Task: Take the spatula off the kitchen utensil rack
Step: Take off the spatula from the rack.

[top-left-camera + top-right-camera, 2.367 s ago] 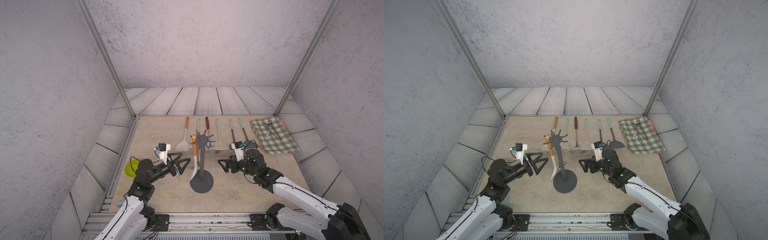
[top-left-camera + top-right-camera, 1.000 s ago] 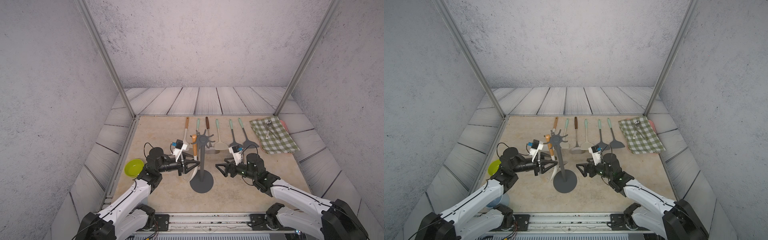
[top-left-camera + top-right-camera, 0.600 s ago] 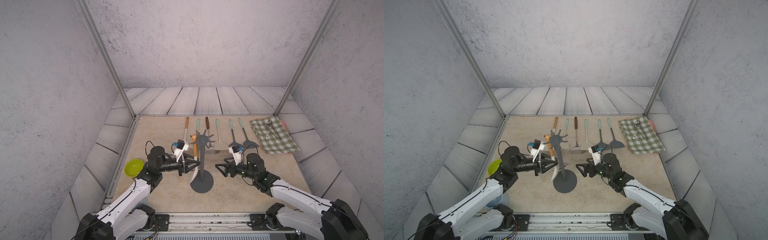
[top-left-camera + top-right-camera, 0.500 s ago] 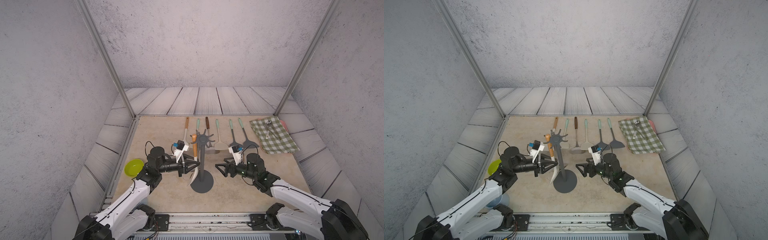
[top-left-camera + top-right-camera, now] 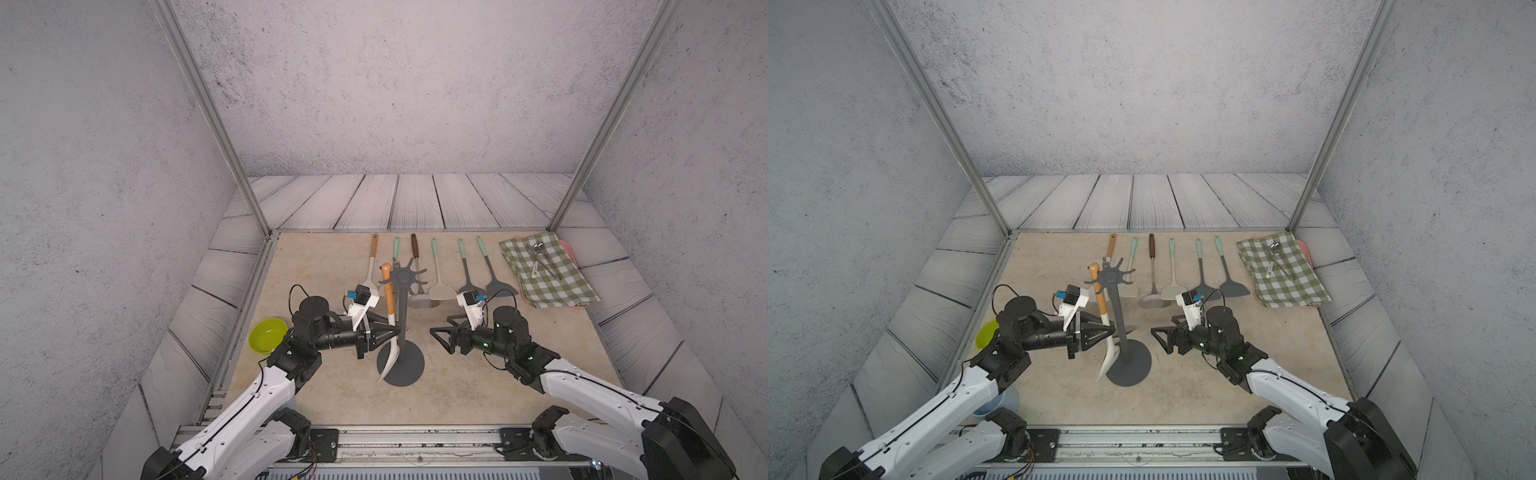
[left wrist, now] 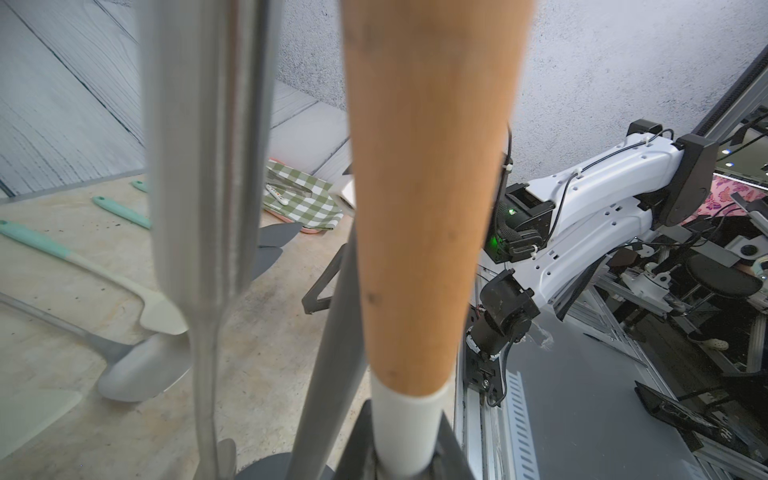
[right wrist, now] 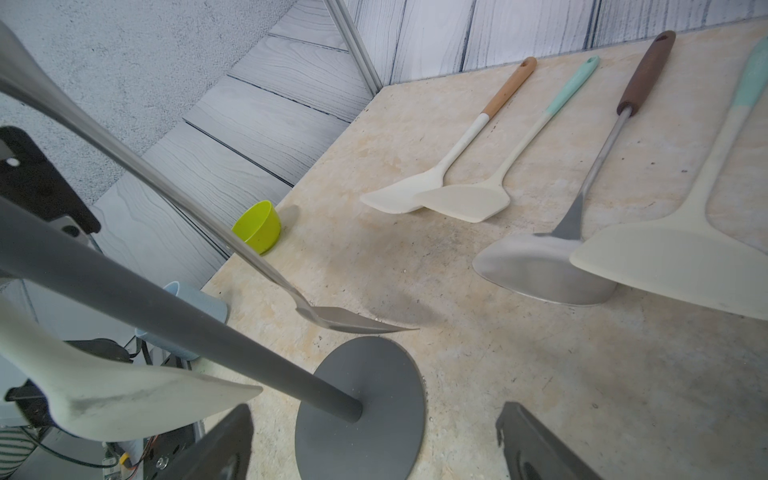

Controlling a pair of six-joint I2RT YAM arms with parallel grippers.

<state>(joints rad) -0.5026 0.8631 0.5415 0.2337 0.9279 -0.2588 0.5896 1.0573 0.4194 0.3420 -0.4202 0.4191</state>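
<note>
While the left gripper (image 5: 394, 328) pinches the spatula (image 5: 387, 291) at its white neck, just below the wooden handle, the spatula hangs from a prong on the left side of the rack (image 5: 409, 368). Its handle is up and its blade is down by the base rim. In the left wrist view, the fingers (image 6: 451, 449) sit tight on both sides of the neck.

The right gripper (image 5: 441, 330) is spread wide and holds nothing. It is on the right side of the pole, near it but apart.

A metal turner (image 7: 199, 216) also hangs on the rack.

Containers:
- Green bowl (image 5: 270, 336): upright at the left edge of the table (image 5: 324, 270). Its inside shows bare green.
- Blue cup (image 7: 199, 305): by the table's near left corner. Its inside is hidden.
- Pink tray (image 5: 567, 249): in the far right corner, covered by a checked cloth (image 5: 548, 282). Spoons (image 5: 539, 249) lie on the cloth.

Six utensils (image 5: 440, 286) lie in a row on the table behind the rack, with their handles pointing away.

Writing: a white-handled piece (image 5: 536, 270) on the cloth bears small marks, too small to read.
</note>
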